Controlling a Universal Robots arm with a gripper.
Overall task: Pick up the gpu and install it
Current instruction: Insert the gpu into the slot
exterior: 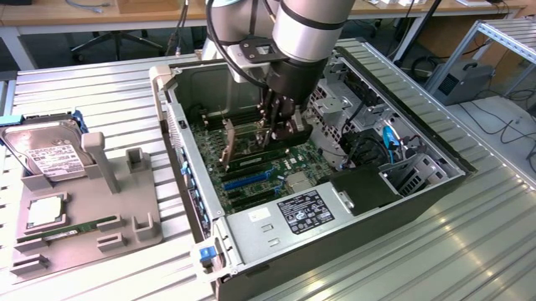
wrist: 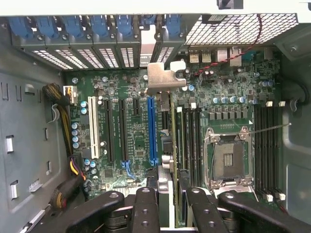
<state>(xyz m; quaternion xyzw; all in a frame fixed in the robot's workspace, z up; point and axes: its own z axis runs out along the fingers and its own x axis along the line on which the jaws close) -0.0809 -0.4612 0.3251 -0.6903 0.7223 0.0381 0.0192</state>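
Gripper [exterior: 280, 135] lowered inside open computer case [exterior: 402, 207], above motherboard [wrist: 141, 141]. Fingers [wrist: 146, 204] closed on the gpu [wrist: 166, 145], held edge-on with silver bracket [wrist: 163, 77] toward the rear slot covers [wrist: 97, 53]. Card positioned over the board just beside the blue slot [wrist: 152, 131]; seated or not, cannot tell. Hard drive [exterior: 46, 150] and RAM stick [exterior: 80, 229] lying on grey holder [exterior: 125, 232] at the exterior view's left.

Exterior view overlooks the case [exterior: 402, 207]; wrist view faces its motherboard [wrist: 141, 141] closely.

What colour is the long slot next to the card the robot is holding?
Blue; the slot shows best in the wrist view.
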